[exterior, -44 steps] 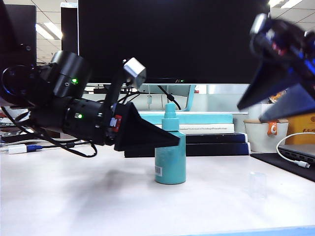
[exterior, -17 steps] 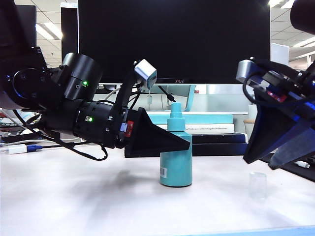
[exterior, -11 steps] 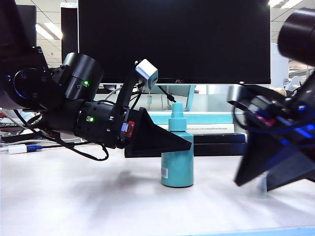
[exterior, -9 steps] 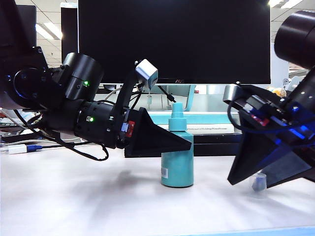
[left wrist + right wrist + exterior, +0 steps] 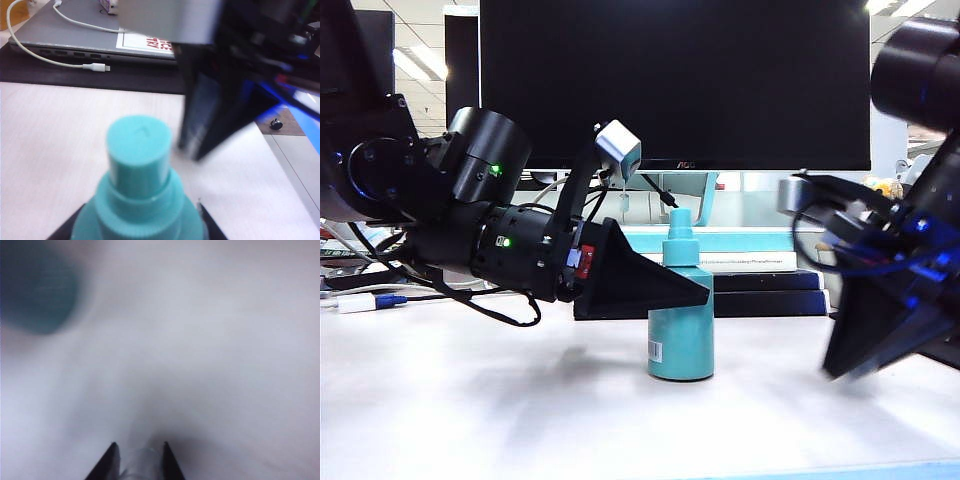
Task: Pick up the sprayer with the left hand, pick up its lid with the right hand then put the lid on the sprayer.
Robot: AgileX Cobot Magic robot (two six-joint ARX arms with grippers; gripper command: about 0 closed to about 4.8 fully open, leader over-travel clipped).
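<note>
The pale, matte tabletop [image 5: 500, 410] is carrying the small teal cylindrical plastic sprayer [image 5: 680, 325], which is standing upright near the middle of the exterior view, its narrow nozzle topmost and a white barcode label low on its side.

The left gripper [image 5: 695, 292] is reaching in from the left of that view, its black wedge-shaped fingers [image 5: 650, 285] lying level at the sprayer's shoulder. In the left wrist view the sprayer [image 5: 140, 190] is sitting between two dark finger tips at either side of its body, so the fingers are closed on it while its base is resting on the tabletop.

The right gripper [image 5: 850, 368] is hanging low over the tabletop on the right, well apart from the sprayer, and is blurred in the exterior view. In the right wrist view its two dark fingers [image 5: 107, 462] are standing narrowly apart, with the small transparent colourless plastic lid [image 5: 140, 462] lying between them, pinched at both sides just above the tabletop.
</note>
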